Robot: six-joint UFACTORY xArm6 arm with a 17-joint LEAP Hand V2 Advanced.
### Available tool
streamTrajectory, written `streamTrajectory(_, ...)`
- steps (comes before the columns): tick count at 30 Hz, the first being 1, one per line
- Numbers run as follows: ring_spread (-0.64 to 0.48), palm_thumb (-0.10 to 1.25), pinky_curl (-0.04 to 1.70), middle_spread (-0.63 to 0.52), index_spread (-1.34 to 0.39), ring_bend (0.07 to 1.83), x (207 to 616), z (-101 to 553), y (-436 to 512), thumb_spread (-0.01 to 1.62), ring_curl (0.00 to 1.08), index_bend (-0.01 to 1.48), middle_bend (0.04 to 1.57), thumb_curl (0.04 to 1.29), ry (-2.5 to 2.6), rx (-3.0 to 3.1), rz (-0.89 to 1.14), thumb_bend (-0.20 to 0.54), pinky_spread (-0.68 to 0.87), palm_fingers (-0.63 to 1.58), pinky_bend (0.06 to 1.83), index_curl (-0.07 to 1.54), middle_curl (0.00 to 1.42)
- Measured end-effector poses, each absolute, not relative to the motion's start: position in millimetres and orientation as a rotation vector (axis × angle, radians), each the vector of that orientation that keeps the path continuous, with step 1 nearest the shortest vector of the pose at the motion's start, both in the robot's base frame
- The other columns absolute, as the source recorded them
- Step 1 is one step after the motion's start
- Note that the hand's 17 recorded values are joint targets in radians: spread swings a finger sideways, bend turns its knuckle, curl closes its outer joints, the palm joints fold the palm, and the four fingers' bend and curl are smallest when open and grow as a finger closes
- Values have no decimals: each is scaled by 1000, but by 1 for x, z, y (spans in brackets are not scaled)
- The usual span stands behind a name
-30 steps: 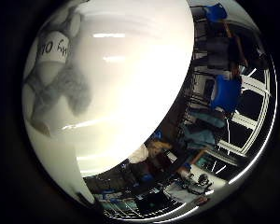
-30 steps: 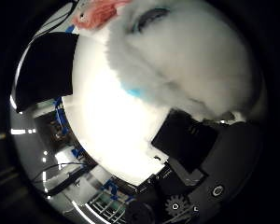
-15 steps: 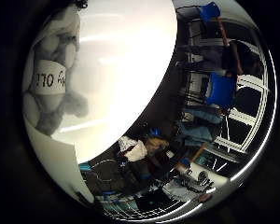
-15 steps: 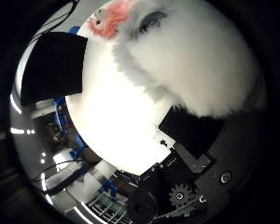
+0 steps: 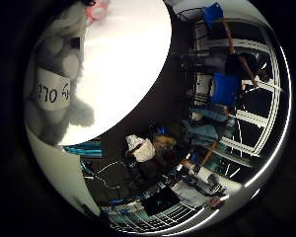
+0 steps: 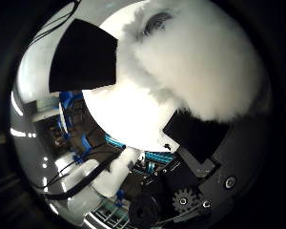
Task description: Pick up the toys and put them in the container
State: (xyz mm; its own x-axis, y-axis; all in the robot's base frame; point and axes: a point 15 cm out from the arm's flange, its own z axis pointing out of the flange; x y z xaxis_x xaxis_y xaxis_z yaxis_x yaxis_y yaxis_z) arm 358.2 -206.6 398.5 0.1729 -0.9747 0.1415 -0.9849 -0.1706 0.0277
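A white fluffy plush toy (image 6: 205, 62) with a dark eye fills much of the thumb side view, close against the palm. A black part of my hand (image 6: 190, 176) sits under its body. In the little finger side view, a grey-looking plush toy (image 5: 54, 84) with a white printed label lies at the palm's edge over the white table (image 5: 133, 64). I cannot tell whether it is the same toy. A pink toy part (image 5: 97, 7) shows by its head. The black container is in view beside the white toy's face.
The table's round edge runs through both views. Beyond it the room floor holds bags and clutter (image 5: 148, 148). Blue chairs (image 5: 227, 89) stand by tall windows, and a blue frame (image 6: 71, 100) is beside the table.
The views have swung, so less table and more room shows. The white toy has kept its place against the palm. The pink part has left the thumb side view and entered the other.
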Motion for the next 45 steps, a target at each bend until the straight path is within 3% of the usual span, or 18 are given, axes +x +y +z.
streamTrajectory(14, -265, 1069, 1056, -165, -231, 1278, 428, 512, -56, 1102, 874, 1054, 1280, 578, -1922, 2564, 323, -11, -241, 1070, 1172, 886, 877)
streamTrajectory(33, -263, 1040, 1114, -163, -229, 1266, 461, 523, 168, 1030, 885, 1056, 1275, 626, -1776, 2894, 443, -15, -260, 1085, 1134, 886, 873)
streamTrajectory(37, -261, 962, 1097, -161, -230, 1257, 463, 515, 184, 1050, 877, 1057, 1276, 618, -1776, 2902, 413, -31, -264, 1100, 1114, 884, 868)
streamTrajectory(41, -251, 812, 948, -172, -241, 1226, 462, 510, 191, 1132, 774, 880, 1199, 550, -1795, 2911, 356, -44, -344, 1127, 1017, 819, 802)
streamTrajectory(45, -271, 716, 779, -211, -307, 1150, 459, 508, 187, 1179, 644, 452, 1029, 486, -1806, 2910, 307, -26, -527, 952, 966, 719, 684)
